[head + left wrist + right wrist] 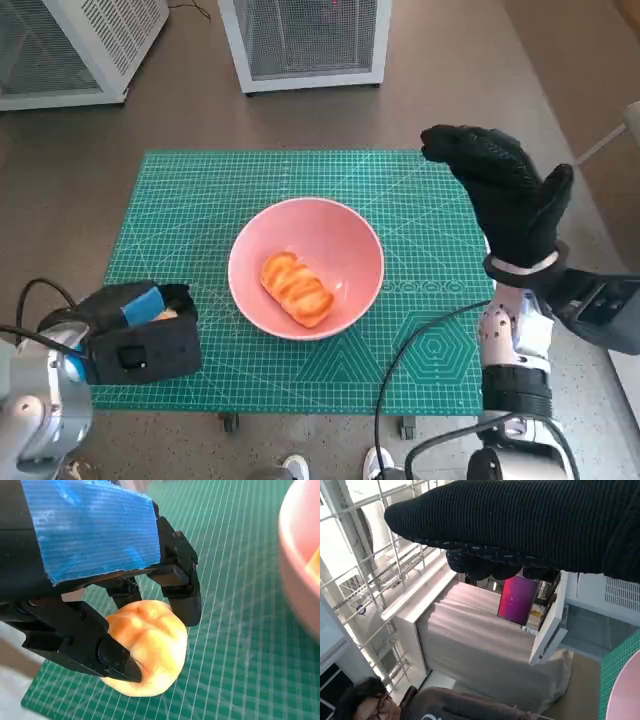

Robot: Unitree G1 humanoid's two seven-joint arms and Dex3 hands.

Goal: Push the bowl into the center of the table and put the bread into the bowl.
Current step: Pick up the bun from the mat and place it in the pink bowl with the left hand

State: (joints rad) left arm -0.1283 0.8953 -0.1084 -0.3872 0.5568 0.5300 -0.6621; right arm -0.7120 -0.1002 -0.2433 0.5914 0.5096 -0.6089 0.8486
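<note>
- Head view: the pink bowl (pixel 306 268) sits near the middle of the green cutting mat (pixel 200 200), so the push appears complete. One glazed, ridged bread loaf (pixel 296 288) already lies inside it.
- Head view: the left hand (pixel 140 330) rests low over the mat's near-left corner, beside the bowl but apart from it; a pale sliver of bread shows between its fingers. The right hand (pixel 500 195) is raised beyond the bowl's right side, fingers extended together, holding nothing.
- Left wrist view: the left hand (pixel 100 595) grips a round bread roll (pixel 147 652) between black fingers (pixel 182 592) above and below. The roll is smooth, golden, softly lobed and likely compressible; the fingers are hard plastic.
- Left wrist view: the step in hand is judged to be carrying this roll to the bowl (pixel 300 555), whose smooth pink wall shows nearby. Recommended: lift clear of the rim before crossing, keep grip pressure light to avoid crushing, release low over the free space beside the loaf.
- Right wrist view: the knitted glove of the right hand (pixel 520 525) spans the frame with nothing in it; a wire grille, a white cabinet and a person appear beyond. A strip of mat and bowl rim shows at one corner.
</note>
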